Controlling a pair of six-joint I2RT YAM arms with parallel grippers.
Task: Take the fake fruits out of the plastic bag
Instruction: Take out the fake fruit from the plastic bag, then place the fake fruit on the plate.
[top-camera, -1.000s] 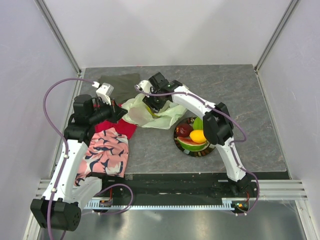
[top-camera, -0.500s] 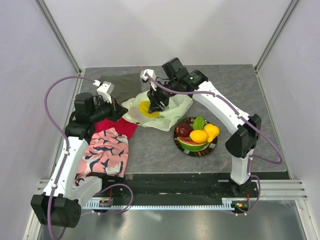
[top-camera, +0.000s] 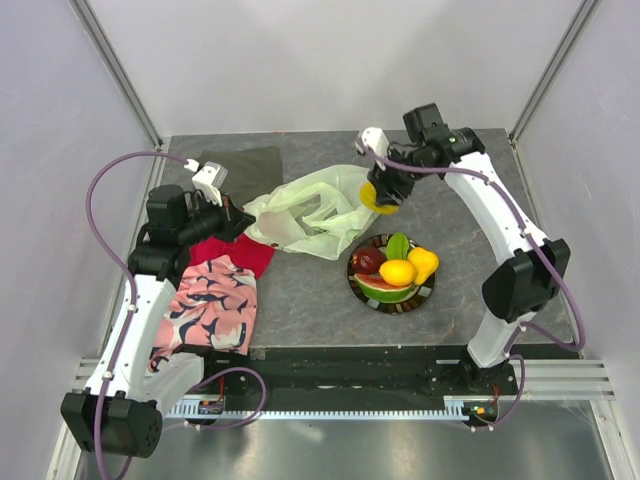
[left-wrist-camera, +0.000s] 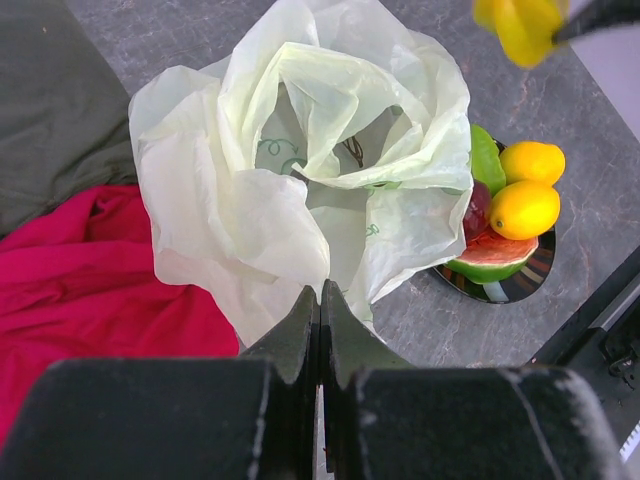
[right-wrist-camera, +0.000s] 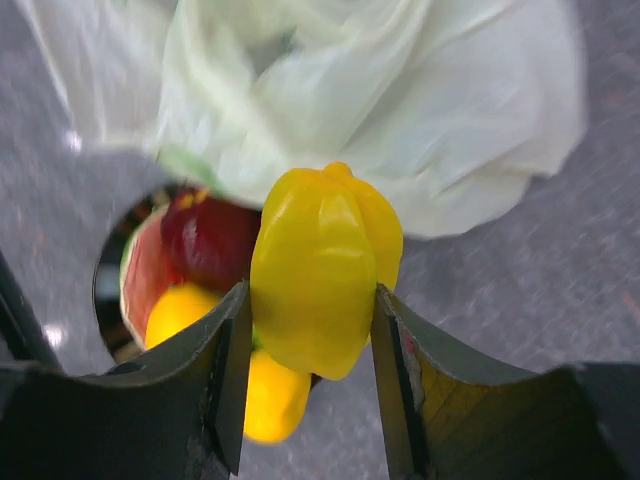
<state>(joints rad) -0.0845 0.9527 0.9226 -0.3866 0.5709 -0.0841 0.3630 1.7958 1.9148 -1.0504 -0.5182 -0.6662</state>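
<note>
One yellow fruit (right-wrist-camera: 322, 265) aloft, gripped in right pincer (right-wrist-camera: 311, 295) (just beside plastic bag (top-camera: 310, 212)).

Plate (left-wrist-camera: 517, 290) half behind plastic bag (left-wrist-camera: 250, 200)

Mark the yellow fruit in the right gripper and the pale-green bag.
Ridged yellow plastic fruit (right-wrist-camera: 322, 270), right wrist view, its middle.
Crinkly pale-green plastic bag (left-wrist-camera: 250, 210), left wrist view, front fold.

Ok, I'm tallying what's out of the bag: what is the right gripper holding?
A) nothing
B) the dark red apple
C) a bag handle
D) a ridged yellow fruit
D: the right wrist view shows the right gripper with its jaws pressed against both sides of a ridged yellow fruit.
</note>
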